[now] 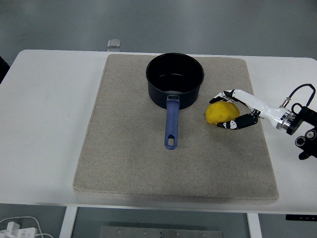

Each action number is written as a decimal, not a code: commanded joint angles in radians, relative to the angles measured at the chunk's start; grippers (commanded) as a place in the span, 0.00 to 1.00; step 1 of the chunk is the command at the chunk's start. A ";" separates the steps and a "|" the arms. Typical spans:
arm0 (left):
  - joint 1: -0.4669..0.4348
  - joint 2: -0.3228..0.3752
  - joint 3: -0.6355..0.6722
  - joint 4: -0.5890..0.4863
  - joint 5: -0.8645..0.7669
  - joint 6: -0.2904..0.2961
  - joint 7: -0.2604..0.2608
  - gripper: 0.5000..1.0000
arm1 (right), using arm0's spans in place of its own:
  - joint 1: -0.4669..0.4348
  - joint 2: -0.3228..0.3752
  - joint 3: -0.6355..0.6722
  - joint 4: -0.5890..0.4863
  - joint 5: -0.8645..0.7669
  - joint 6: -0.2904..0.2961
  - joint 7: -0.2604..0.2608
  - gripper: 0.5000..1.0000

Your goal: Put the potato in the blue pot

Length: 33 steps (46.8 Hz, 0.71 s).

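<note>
A dark blue pot (pixel 175 79) stands on a beige mat (pixel 124 148) at the back middle, its blue handle (pixel 171 126) pointing toward the near edge. It looks empty inside. A yellow potato (pixel 221 113) lies on the mat just right of the pot. My right hand (pixel 231 109) comes in from the right edge and its fingers curl around the potato from above and below. The potato rests on the mat. My left arm is out of view.
The white table (pixel 44 124) extends beyond the mat on all sides. A small clear square object (pixel 114 43) sits at the table's far edge. White cables and a plug (pixel 17 229) lie on the floor at bottom left.
</note>
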<state>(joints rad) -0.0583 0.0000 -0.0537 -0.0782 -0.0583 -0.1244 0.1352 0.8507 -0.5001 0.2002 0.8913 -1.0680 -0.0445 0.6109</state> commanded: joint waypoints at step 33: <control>0.000 0.000 0.000 -0.006 0.000 -0.001 0.000 1.00 | 0.040 -0.003 0.016 0.008 0.029 0.011 0.000 0.00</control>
<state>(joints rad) -0.0583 0.0000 -0.0537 -0.0829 -0.0583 -0.1249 0.1351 0.8794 -0.5021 0.2164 0.8990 -1.0474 -0.0353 0.6109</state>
